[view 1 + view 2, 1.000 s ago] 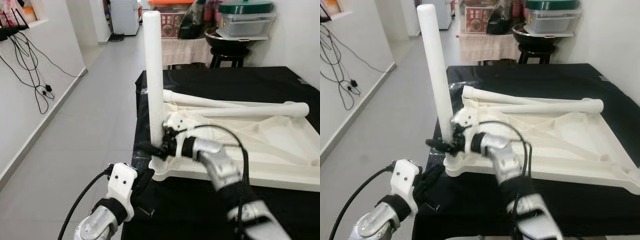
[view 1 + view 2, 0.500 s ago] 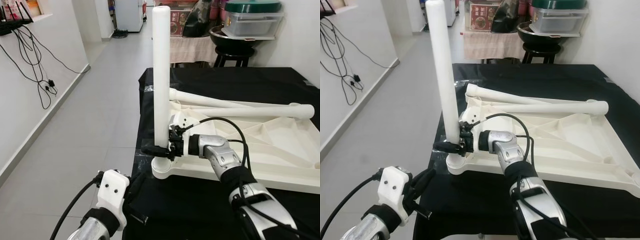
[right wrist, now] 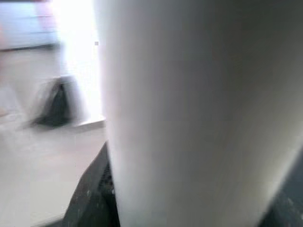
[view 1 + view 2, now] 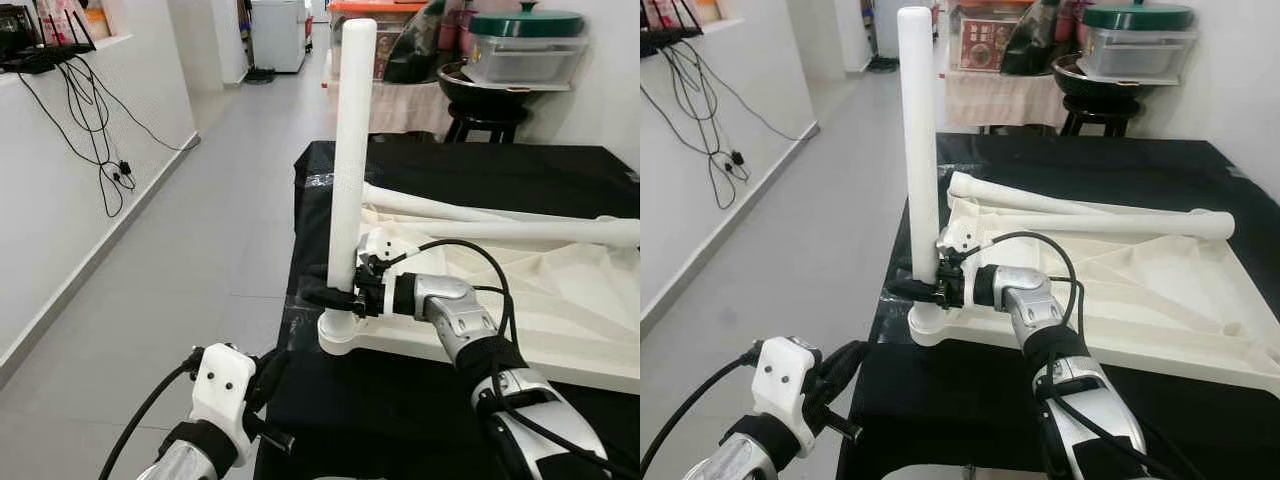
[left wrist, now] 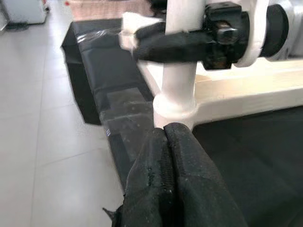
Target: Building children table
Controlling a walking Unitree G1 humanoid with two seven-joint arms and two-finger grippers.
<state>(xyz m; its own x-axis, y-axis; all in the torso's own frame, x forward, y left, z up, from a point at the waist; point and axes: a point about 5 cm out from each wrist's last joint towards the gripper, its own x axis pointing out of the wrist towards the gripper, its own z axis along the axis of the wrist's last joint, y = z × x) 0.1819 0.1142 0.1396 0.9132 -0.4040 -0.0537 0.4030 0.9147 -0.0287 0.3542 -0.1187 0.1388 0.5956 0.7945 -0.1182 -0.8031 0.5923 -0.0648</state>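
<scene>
We stand before a low table covered in black cloth (image 4: pixel 520 165), set on a pale grey tiled floor (image 4: pixel 200 230) in a corridor-like room with a white wall (image 4: pixel 60 190) on our left, where black cables (image 4: pixel 95 130) hang below a ledge. At the far end sit a black stool (image 4: pixel 480 110) carrying a clear plastic box with a green lid (image 4: pixel 525 45).

On the black cloth lies the white plastic children's tabletop (image 4: pixel 1140 290), upside down, its ribbed underside facing up. A white round table leg (image 4: pixel 347 160) stands upright in the socket at the near left corner of the tabletop. Our right gripper (image 4: pixel 330 296) is clamped on this leg just above the socket, one black finger on each side; in the right wrist view the leg (image 3: pixel 189 113) looms close and blurred.

Our left gripper (image 5: pixel 164 142) hangs low off the table's near left edge, its two black fingers (image 5: pixel 187 165) pressed together and holding nothing, pointing at the socket, apart from it.

Two more white legs (image 4: pixel 1090 215) lie flat across the far side of the tabletop.
</scene>
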